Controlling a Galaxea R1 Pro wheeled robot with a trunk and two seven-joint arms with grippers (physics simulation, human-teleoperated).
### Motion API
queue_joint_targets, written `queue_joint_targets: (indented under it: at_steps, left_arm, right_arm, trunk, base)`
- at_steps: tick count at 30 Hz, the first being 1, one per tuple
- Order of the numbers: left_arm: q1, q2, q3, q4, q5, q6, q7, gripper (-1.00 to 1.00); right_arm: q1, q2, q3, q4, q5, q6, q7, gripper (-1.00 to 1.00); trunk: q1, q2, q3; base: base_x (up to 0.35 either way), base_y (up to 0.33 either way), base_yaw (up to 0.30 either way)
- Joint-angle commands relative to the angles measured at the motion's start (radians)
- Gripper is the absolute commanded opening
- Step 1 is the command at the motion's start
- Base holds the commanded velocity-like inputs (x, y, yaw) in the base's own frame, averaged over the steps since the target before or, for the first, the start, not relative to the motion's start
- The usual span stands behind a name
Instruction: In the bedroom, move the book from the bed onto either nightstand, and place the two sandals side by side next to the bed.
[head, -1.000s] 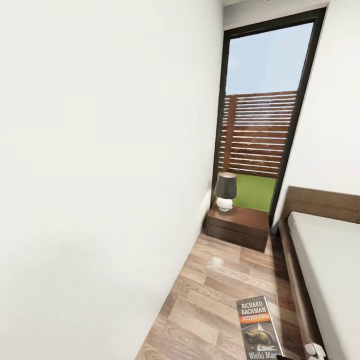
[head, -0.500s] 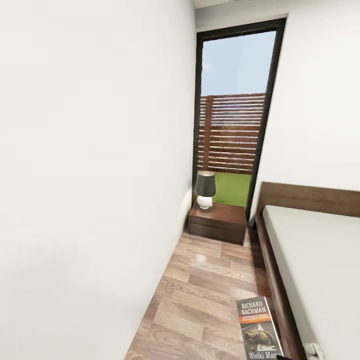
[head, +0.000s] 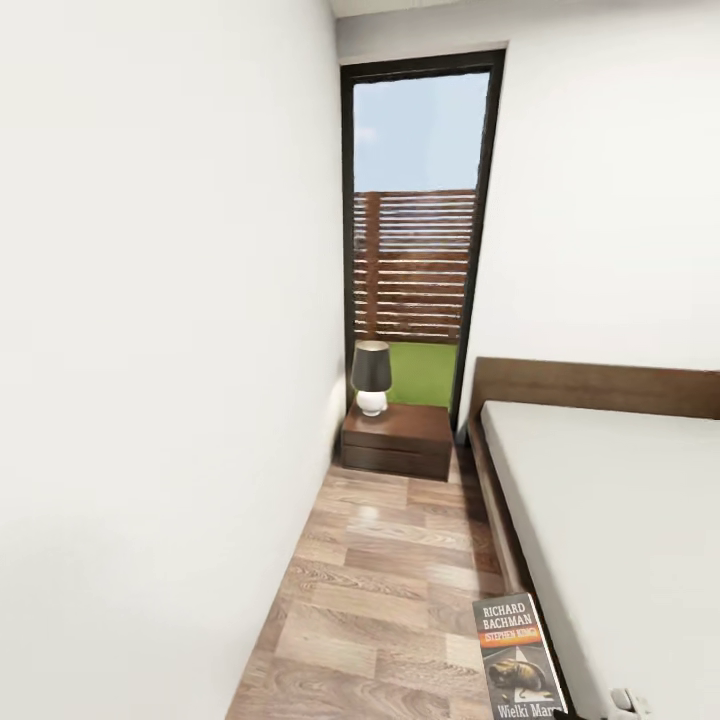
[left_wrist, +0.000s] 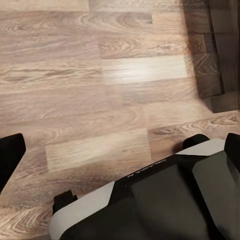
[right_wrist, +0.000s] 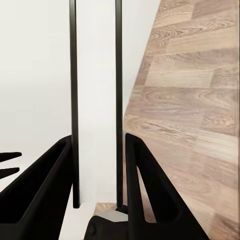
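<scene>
The book (head: 515, 660), a dark paperback with an orange band and "RICHARD BACHMAN" lettering, hangs over the floor at the bottom edge of the head view. In the right wrist view it stands edge-on as a white strip of pages (right_wrist: 97, 75) between dark covers. My right gripper (right_wrist: 97, 140) is shut on it. The nightstand (head: 397, 440) stands ahead by the window, beside the bed (head: 620, 520). My left gripper (left_wrist: 120, 150) hangs over bare floor with its black fingers (left_wrist: 10, 160) wide apart, open and holding nothing. The sandals are out of view.
A lamp (head: 371, 377) with a dark shade stands on the nightstand's left part. A white wall (head: 150, 400) runs close along the left. A narrow strip of wood floor (head: 390, 560) leads between wall and bed. The robot's base (left_wrist: 150, 205) shows below the left gripper.
The whole head view has swung, so window, nightstand and bed sit further left and more mattress shows. The book keeps its place in the picture, still held.
</scene>
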Motion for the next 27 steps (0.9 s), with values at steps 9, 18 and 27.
queue_joint_targets:
  at_steps: [9,18,27]
  left_arm:
    - [0.000,0.000,0.005,0.000,-0.010,-0.005,-0.002,1.00]
    - [0.000,0.000,0.005,0.000,-0.010,-0.005,-0.002,1.00]
    - [0.000,-0.003,0.005,0.000,-0.010,-0.005,-0.002,1.00]
  right_arm:
    - [-0.001,0.000,-0.013,0.000,0.003,0.007,0.004,-1.00]
    - [-0.001,0.000,-0.013,0.000,0.004,0.006,0.001,-1.00]
    - [-0.001,0.000,-0.013,0.000,0.006,0.006,-0.003,-1.00]
  trunk:
    - [0.000,-0.001,0.000]
    - [0.000,-0.001,0.000]
    - [0.000,-0.001,0.000]
  base:
    - [0.000,0.000,-0.283]
    - [0.032,0.000,-0.283]
    - [0.289,0.000,-0.227]
